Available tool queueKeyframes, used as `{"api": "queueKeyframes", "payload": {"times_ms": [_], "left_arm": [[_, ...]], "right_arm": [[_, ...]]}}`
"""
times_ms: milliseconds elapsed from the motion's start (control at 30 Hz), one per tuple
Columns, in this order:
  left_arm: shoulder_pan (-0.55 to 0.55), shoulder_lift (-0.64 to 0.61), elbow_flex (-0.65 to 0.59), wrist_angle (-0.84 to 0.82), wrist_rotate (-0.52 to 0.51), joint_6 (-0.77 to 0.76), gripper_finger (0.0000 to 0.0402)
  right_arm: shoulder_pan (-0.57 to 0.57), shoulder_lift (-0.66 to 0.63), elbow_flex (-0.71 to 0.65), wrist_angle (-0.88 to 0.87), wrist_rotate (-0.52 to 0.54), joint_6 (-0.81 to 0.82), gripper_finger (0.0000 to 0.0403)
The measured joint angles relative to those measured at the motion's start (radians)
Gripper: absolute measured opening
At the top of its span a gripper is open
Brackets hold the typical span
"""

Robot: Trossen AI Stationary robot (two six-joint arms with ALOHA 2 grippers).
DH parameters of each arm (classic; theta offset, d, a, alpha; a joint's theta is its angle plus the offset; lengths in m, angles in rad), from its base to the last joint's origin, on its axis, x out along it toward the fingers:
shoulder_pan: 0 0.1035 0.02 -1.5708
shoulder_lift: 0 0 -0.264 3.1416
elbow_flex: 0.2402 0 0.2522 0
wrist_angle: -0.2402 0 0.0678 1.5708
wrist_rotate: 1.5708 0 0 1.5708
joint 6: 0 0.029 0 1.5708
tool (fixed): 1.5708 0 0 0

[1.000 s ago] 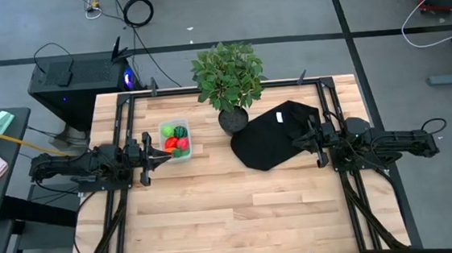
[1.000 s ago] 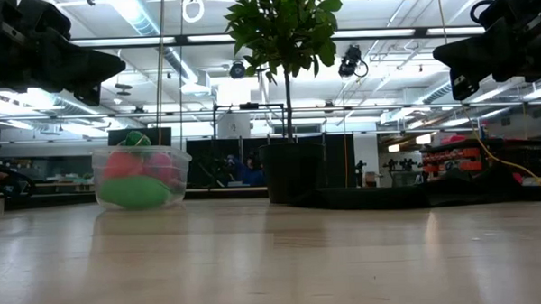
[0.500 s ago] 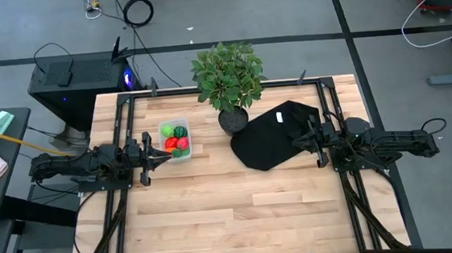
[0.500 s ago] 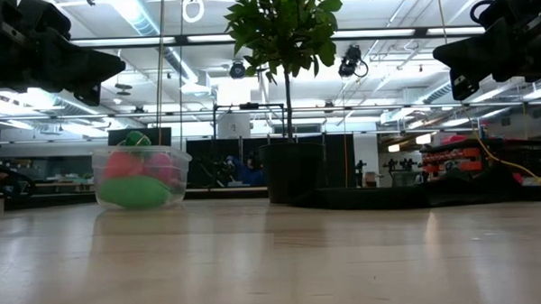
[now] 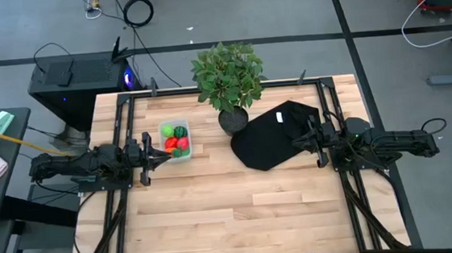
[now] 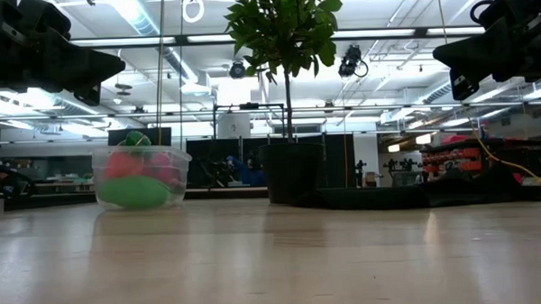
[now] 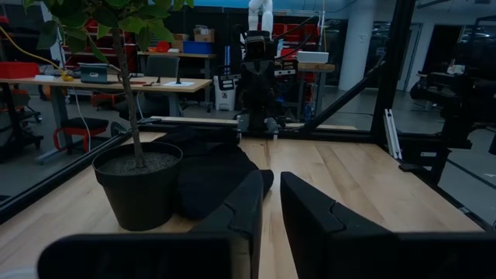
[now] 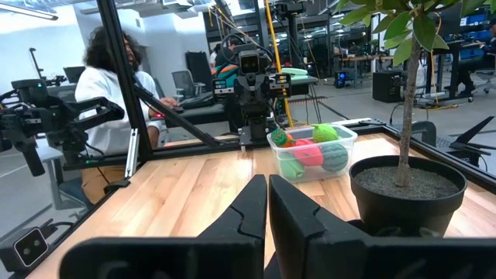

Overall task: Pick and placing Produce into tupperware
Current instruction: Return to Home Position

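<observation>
The tupperware [image 5: 164, 129], a small clear tub, stands by its bottom on the wooden table at the left, and shows again in the low view [image 6: 176, 164] and the right wrist view [image 8: 347, 139]. The produce [image 5: 176, 138] lies inside it: red, pink, light green and dark green striped pieces [image 8: 310, 152]. My left gripper [image 5: 167, 153] hovers level just near of the tub, shut with only a narrow slit [image 7: 272, 182] and nothing in it. My right gripper [image 5: 296, 143] hovers level over the black cloth, shut [image 8: 267, 182] and holding nothing.
A potted plant [image 5: 229, 86] stands at the far middle of the table. A black cloth sheet [image 5: 279, 134] lies to its right, under my right gripper. A black metal frame [image 5: 120, 119] runs along the table's sides. A person [image 8: 116, 85] sits beyond the left side.
</observation>
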Motion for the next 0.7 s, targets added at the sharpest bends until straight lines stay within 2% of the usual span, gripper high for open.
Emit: {"api": "queueKeyframes", "payload": {"times_ms": [700], "left_arm": [[0.0,0.0,0.0,0.0,0.0,0.0,0.0056]], "right_arm": [[0.0,0.0,0.0,0.0,0.0,0.0,0.0023]]}}
